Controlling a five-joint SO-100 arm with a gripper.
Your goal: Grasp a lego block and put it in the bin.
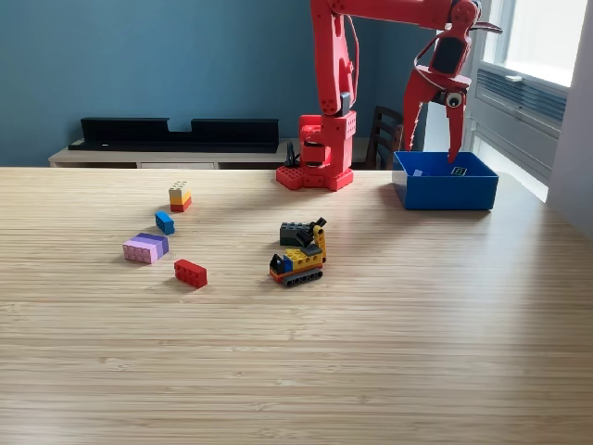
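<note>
- The red arm's pincer (pixel 430 144) hangs in the upper right of the frame, over the bin (pixel 446 188), jaws spread wide and holding nothing
- The blue bin sits on the tabletop (pixel 389 352) at right, a small dark piece (pixel 458 171) inside it
- Left of centre lie a red lego block (pixel 190 273), a blue one (pixel 164 222), a purple-pink one (pixel 145 247) and a stacked yellow-red one (pixel 180 196)
- A small lego vehicle (pixel 300 254) stands mid-frame

Bright daylight pours in from the window (pixel 542 37) at the exterior view's right, blown out white; the table (pixel 417 352) is evenly lit. Shadows are soft; focus is sharp.
</note>
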